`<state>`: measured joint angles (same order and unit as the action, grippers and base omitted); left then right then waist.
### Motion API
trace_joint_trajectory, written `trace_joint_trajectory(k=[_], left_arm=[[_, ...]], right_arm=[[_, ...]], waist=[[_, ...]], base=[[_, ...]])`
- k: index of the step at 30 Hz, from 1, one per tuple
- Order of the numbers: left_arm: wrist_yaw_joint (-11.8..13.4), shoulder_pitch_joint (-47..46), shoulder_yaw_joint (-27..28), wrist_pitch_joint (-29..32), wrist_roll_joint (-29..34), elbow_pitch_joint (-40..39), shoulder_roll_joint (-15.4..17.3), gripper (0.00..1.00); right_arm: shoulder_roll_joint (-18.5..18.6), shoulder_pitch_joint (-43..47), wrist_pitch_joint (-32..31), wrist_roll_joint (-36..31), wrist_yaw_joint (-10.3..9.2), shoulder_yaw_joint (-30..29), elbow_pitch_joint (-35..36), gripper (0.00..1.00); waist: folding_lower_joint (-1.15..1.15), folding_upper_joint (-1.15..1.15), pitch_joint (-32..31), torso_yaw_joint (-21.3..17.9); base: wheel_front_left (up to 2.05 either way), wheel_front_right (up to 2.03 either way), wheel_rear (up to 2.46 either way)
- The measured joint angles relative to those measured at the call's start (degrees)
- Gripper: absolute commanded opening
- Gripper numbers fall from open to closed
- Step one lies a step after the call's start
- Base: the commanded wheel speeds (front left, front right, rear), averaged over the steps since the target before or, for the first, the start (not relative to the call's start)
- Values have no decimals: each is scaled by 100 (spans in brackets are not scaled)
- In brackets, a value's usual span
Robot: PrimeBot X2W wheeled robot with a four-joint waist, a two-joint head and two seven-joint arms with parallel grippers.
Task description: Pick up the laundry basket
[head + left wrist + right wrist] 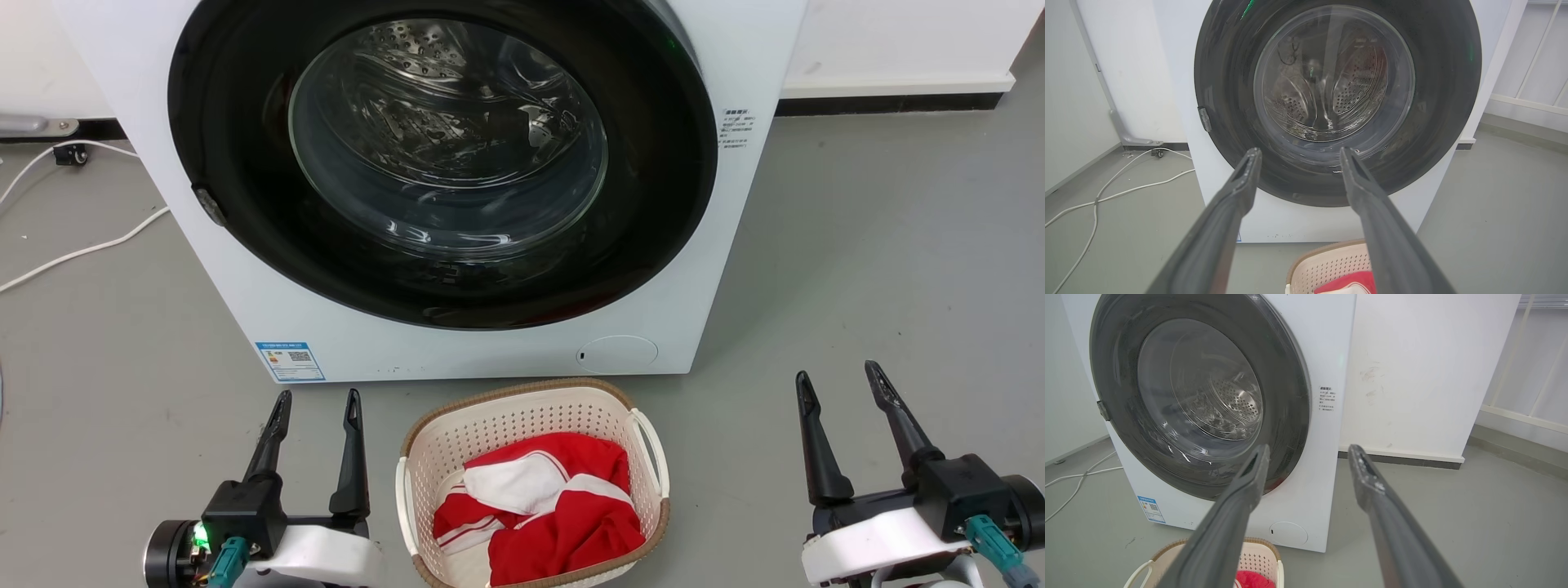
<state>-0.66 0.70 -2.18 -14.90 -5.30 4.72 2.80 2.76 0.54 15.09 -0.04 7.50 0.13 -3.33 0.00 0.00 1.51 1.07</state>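
Head view: a basket (506, 425) sits on the grey floor (857, 286), just in front of a white washer (245, 269) whose round glass door (445, 147) is closed. The basket is cream with a brown rim, and red and white clothes (563, 514) lie inside it. The left gripper (318, 398) hovers just left of the basket, its 2 dark fingers spread wide and holding nothing. The right gripper (837, 373) hovers farther off on the right, well apart from the basket, also spread wide and empty. A white cable (82, 249) trails over the floor at the far left. Left wrist view: the left gripper (1299, 151) points at the washer (1274, 224), fingers parted with nothing between them. The basket (1331, 261) shows at the near right, partly behind the right finger, with the clothes (1349, 281) in it. The cable (1126, 190) lies at the left. Right wrist view: the right gripper (1309, 449) points at the right edge of the washer (1331, 355) and the white wall (1412, 375) beyond, fingers wide and empty. The basket (1257, 555) lies at the near left, partly behind the left finger, with a bit of the clothes (1253, 578) showing.
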Motion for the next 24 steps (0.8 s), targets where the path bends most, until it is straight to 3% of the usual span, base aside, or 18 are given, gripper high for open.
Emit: trace_joint_trajectory(k=[15,24], left_arm=[[16,-30,54,-8,-2,218,1,100],[-131,-616,110,-16,-167,1160,2,100]], right_arm=[[0,-10,0,4,0,33,-42,100],[2,-525,0,-229,0,243,-519,100]], waist=[[0,0,91,15],[0,0,518,26]], base=[[0,0,0],[0,0,0]])
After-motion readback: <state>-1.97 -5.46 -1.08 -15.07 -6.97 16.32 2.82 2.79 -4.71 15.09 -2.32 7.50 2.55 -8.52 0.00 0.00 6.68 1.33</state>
